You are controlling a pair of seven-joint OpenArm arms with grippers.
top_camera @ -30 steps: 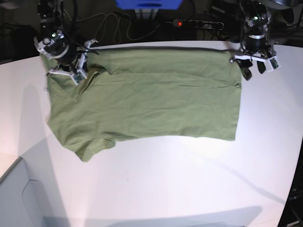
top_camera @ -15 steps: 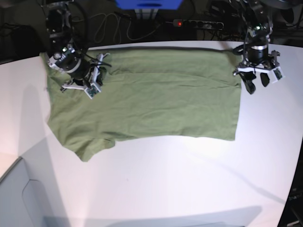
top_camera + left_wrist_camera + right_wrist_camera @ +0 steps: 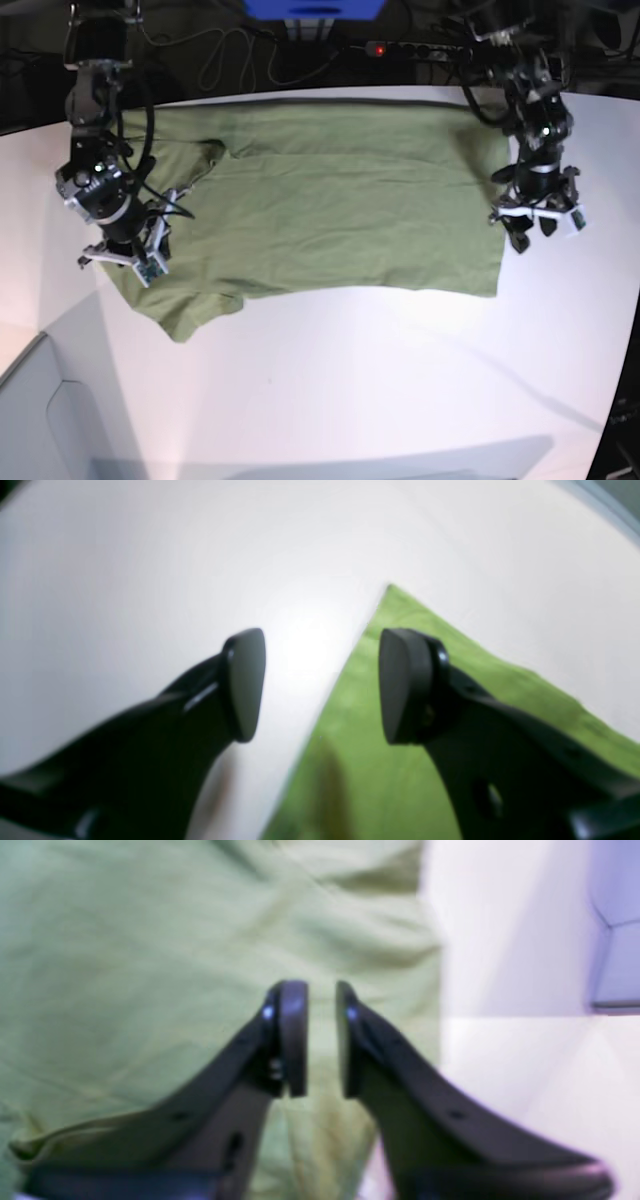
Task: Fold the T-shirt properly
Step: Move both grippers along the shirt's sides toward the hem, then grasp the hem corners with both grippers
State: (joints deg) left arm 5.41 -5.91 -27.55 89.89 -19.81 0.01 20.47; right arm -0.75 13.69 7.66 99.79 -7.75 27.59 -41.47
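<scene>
White and glossy, the curved tabletop [image 3: 400, 380] fills the base view beneath a dark back edge strung with black cables [image 3: 240, 50] and a black power strip showing a red light [image 3: 420, 48]. Spread flat across the far half of the table lies the plain olive-green short-sleeved T-shirt [image 3: 330, 205], sleeves toward the left, hem toward the right. At the picture's left, the right gripper [image 3: 125, 250] hangs over the nearer sleeve, its black fingers [image 3: 292, 1035] parted by a narrow gap with only green cloth visible beyond them; nothing is pinched between them. At the picture's right, the left gripper [image 3: 537, 228] hovers at the shirt's hem edge, its jaws standing wide apart, one black pad [image 3: 405, 680] above the cloth's corner and the other above bare table.
</scene>
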